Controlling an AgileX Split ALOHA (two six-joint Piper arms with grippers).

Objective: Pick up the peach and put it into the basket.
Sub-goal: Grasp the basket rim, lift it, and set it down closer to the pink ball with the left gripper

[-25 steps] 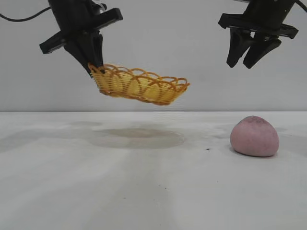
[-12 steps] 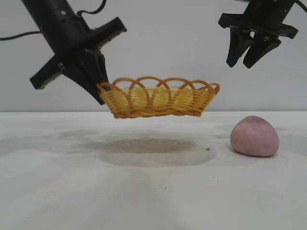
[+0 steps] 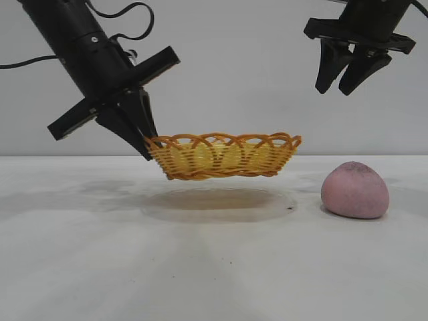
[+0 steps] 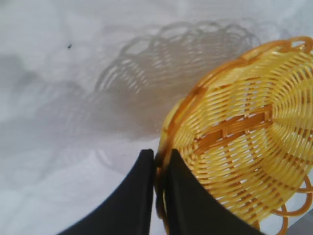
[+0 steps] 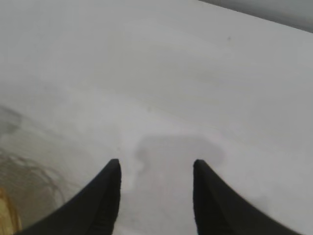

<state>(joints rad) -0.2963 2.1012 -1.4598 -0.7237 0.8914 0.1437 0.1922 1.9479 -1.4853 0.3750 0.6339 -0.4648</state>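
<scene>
Your left gripper (image 3: 148, 148) sits at left of centre in the exterior view, angled down toward the right, and it is clamped on the left end of the basket (image 3: 224, 156), pinching the looped rim between its two black fingers. The left wrist view shows that grip close up: the left gripper (image 4: 160, 188) has its fingers (image 4: 134, 196) pressed together on the wicker rim of the basket (image 4: 244, 142), one finger outside the wall and one inside. The basket hangs roughly level just above the white table (image 3: 200, 267), with its shadow spread on the surface directly below, so you can see it is not resting on the table. Look into the basket from the wrist view and you find only its woven yellow floor and the flat orange strip across the base; nothing lies in it. The peach (image 3: 354, 190) rests on the table at the right of the exterior view, lower than the basket's rim, apart from the basket's right end and not touched by either arm. Your right gripper (image 3: 342, 83) hangs in the upper right of that view, well above the peach, fingers spread and holding nothing. In the right wrist view the right gripper (image 5: 155, 178) shows only bare table between its parted tips.
</scene>
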